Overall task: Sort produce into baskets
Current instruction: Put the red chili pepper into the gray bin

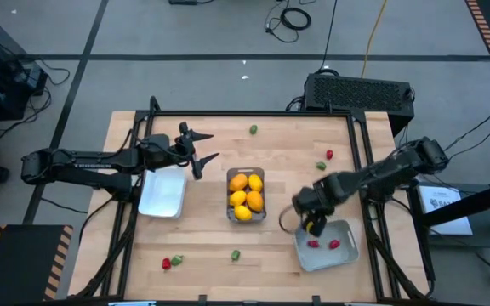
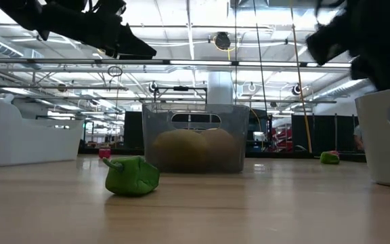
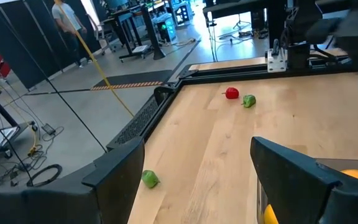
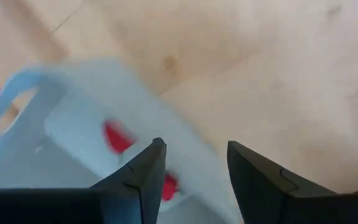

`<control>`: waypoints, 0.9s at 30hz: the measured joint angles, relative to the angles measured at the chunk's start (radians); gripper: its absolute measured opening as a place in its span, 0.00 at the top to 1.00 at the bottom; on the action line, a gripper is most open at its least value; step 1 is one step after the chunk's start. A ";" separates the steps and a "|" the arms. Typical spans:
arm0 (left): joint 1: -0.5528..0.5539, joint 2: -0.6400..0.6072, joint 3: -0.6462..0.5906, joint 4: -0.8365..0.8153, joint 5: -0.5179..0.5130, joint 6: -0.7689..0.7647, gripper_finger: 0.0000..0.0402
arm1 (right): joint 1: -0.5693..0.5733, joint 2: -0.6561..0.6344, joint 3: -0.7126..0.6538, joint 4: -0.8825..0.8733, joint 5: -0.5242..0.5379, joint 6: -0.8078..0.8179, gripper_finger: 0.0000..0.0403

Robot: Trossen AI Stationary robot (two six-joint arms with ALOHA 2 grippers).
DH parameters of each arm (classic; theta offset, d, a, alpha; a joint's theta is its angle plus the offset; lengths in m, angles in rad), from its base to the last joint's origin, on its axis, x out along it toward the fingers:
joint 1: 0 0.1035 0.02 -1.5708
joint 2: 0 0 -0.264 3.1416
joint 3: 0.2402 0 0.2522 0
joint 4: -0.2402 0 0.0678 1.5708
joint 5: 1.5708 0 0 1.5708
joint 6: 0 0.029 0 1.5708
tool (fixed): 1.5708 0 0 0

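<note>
The right claw (image 1: 311,223) hangs over the far-left edge of the pale grey-blue tray (image 1: 344,253), its fingers spread and empty, with two red strawberry-like pieces (image 1: 333,244) lying inside. The left claw (image 1: 201,150), fingers also spread and empty, hovers beside the empty white tray (image 1: 162,194). Yellow and orange lemons (image 1: 246,193) fill the clear bin (image 1: 246,218) at mid-tabletop; green pieces (image 1: 236,254) and two red ones (image 1: 329,155) lie scattered, and no writing is readable.

Blurred red pieces (image 4: 118,138) in grey-blue tray (image 4: 61,93)
</note>
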 joint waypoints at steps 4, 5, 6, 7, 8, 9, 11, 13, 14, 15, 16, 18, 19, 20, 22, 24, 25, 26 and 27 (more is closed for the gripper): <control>0.000 0.000 0.000 0.000 0.000 0.000 0.25 | -0.149 0.000 0.000 -0.028 0.039 -0.175 0.60; 0.000 0.000 0.000 0.000 0.000 0.000 0.25 | -0.192 0.000 0.000 -0.029 0.066 -0.213 0.60; 0.000 0.000 0.000 0.000 0.000 0.000 0.25 | -0.238 0.000 0.000 -0.029 0.094 -0.239 0.60; 0.000 0.000 0.000 0.000 0.000 0.000 0.25 | -0.285 0.000 0.000 -0.028 0.127 -0.257 0.60; 0.000 0.000 0.000 0.000 0.000 0.000 0.25 | -0.336 0.000 0.000 -0.028 0.164 -0.265 0.60; 0.000 0.000 0.000 0.000 0.000 0.000 0.25 | -0.388 0.000 0.000 -0.028 0.204 -0.267 0.60; 0.000 0.000 0.000 0.000 0.000 0.001 0.25 | -0.495 0.000 0.000 -0.032 0.287 -0.263 0.60; 0.000 0.000 0.000 0.000 0.000 0.002 0.25 | -0.602 0.000 0.000 -0.038 0.345 -0.262 0.60; 0.000 0.000 0.000 -0.001 0.000 0.002 0.25 | -0.654 0.000 0.000 -0.032 0.359 -0.268 0.60; 0.000 0.000 0.000 -0.002 0.000 0.002 0.25 | -0.706 0.000 -0.001 -0.016 0.373 -0.272 0.60; 0.000 0.000 0.000 -0.004 0.000 0.002 0.25 | -0.754 0.000 -0.007 0.007 0.378 -0.273 0.60; 0.000 0.000 0.000 -0.007 0.000 0.002 0.25 | -0.841 0.000 -0.029 0.057 0.374 -0.274 0.60; 0.000 0.000 0.000 -0.011 -0.001 0.002 0.25 | -0.879 0.000 -0.042 0.075 0.374 -0.275 0.60; 0.000 0.000 0.000 -0.015 -0.001 0.002 0.25 | -0.915 0.000 -0.055 0.089 0.373 -0.274 0.60; 0.000 0.000 0.000 -0.028 -0.001 0.002 0.25 | -0.972 0.000 -0.091 0.112 0.373 -0.274 0.60; 0.000 0.000 0.000 -0.043 -0.001 0.003 0.25 | -1.014 0.000 -0.128 0.119 0.371 -0.274 0.60; 0.001 0.000 0.000 -0.050 -0.001 0.003 0.25 | -1.033 0.000 -0.147 0.131 0.368 -0.275 0.60; 0.001 0.000 0.000 -0.056 -0.001 0.003 0.25 | -1.048 0.000 -0.164 0.150 0.361 -0.280 0.60; 0.003 0.000 0.000 -0.060 -0.001 0.003 0.25 | -1.060 0.000 -0.183 0.175 0.345 -0.287 0.60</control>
